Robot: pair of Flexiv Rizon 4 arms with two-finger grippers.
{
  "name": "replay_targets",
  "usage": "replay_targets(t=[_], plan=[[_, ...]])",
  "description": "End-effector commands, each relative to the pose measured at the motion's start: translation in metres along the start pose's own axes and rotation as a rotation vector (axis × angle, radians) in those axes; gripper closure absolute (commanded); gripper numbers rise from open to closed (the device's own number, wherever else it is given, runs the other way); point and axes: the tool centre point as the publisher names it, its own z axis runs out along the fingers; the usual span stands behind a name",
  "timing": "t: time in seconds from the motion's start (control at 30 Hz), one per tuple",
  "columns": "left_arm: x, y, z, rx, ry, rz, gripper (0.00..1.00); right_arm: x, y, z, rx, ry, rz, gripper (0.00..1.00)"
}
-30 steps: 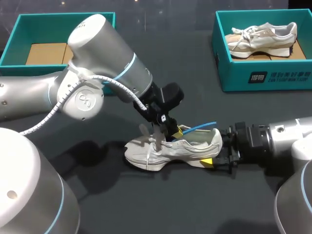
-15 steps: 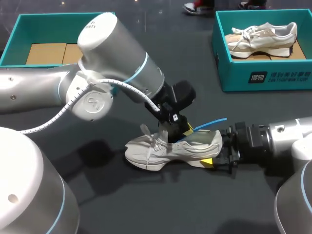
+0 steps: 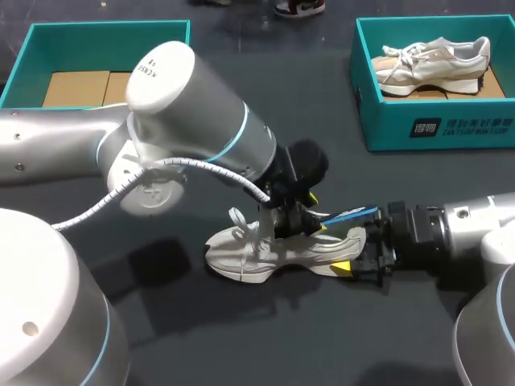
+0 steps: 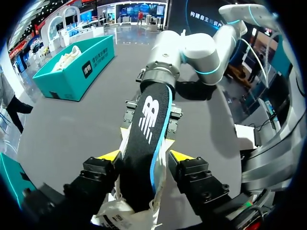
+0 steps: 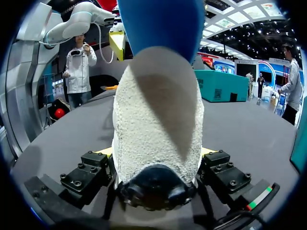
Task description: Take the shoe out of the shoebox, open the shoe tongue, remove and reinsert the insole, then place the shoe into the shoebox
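The shoe (image 3: 269, 253) lies on its sole at mid-table, well apart from the far-right shoebox (image 3: 386, 129). The right gripper (image 3: 352, 254) clamps its heel from both sides. The left gripper (image 4: 147, 155) grasps the dark insole (image 4: 148, 122) between its fingers; the insole's lower end seems tucked into the shoe.

Cream shoe (image 3: 278, 251) upright mid-table, toe left; dark blue-edged insole (image 3: 350, 215) half inside, slanting out over heel

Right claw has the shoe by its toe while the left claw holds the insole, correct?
Not the toe: the right claw grips the shoe at its heel, per the head view. The left claw does hold the insole.
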Motion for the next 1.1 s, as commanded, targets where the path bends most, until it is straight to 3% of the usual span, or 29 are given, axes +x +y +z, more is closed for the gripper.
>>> replay_targets(t=[0.03,0.47,1.1], plan=[[0.009,0.003,0.001,0.022,-0.051,0.027,0.36,0.001,0.001,0.001,0.004,0.0,0.001,1.0],[0.016,-0.002,0.014,0.061,-0.14,0.122,0.31,0.001,0.001,0.001,0.004,0.0,0.001,1.0],[0.001,-0.002,0.026,0.081,-0.153,0.215,0.36,0.001,0.001,0.001,0.004,0.0,0.001,1.0]])
